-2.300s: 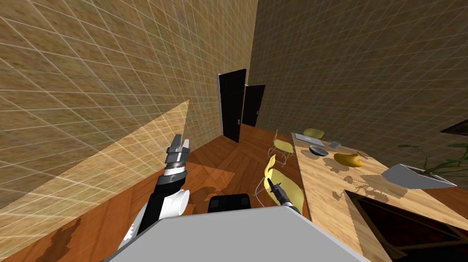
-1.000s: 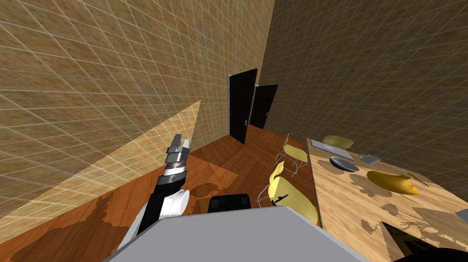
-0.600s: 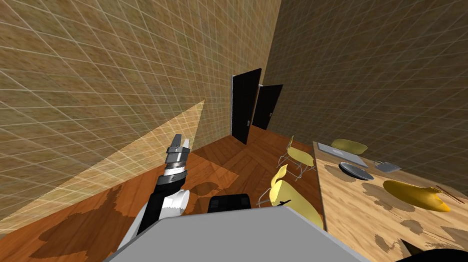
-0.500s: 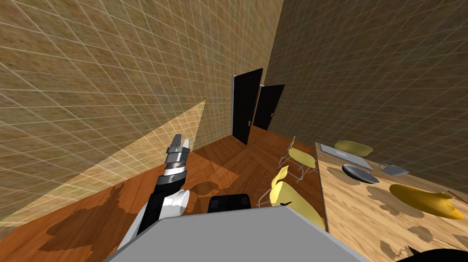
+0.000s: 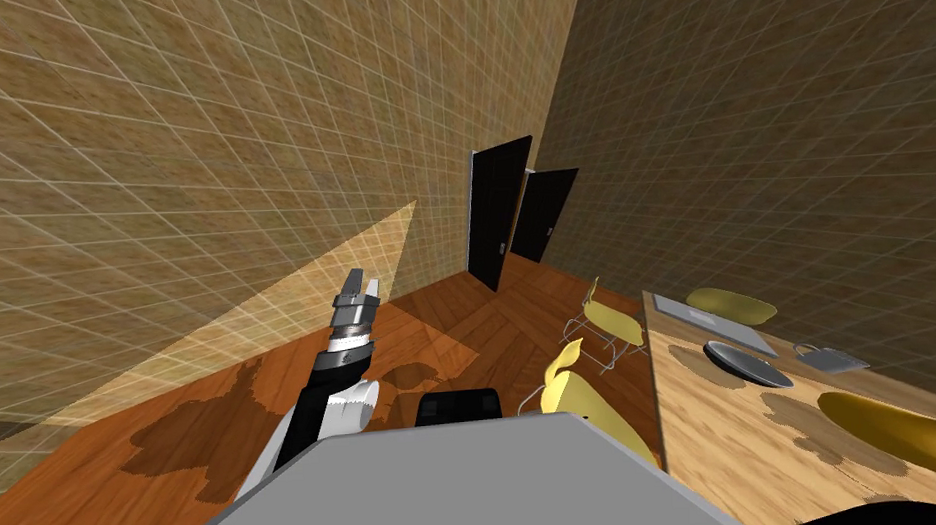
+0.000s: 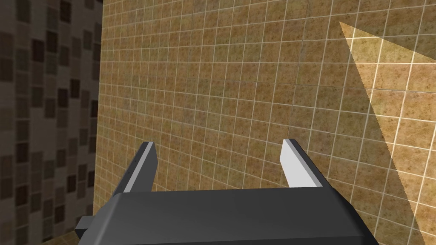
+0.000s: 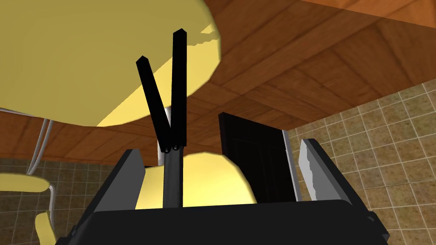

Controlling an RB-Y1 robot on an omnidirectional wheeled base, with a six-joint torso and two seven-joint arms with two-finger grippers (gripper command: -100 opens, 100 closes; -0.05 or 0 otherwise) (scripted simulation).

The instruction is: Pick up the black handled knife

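Observation:
In the right wrist view a knife [image 7: 172,102] with two splayed black handles and a grey stem rises from the dark gripper body, in front of a yellow chair seat [image 7: 98,59]. My right gripper [image 7: 220,146] is open. Its fingers [image 7: 313,172] stand wide apart, and the knife stands between them, nearer one finger and touching neither. My left gripper [image 5: 360,278] is raised over the wooden floor toward the tiled wall, and it is open [image 6: 218,142] with nothing between its fingers.
A wooden table [image 5: 726,451] stands at the right with a dark plate [image 5: 747,362], a grey cup [image 5: 832,358] and a yellow dish [image 5: 905,432]. Yellow chairs [image 5: 604,408] line its near side. Two black doors [image 5: 498,208] are in the far corner.
My view has swung left: the table slid toward the right edge and the planter on it left the picture. The right gripper's tip dropped behind my chest. The left arm stayed still.

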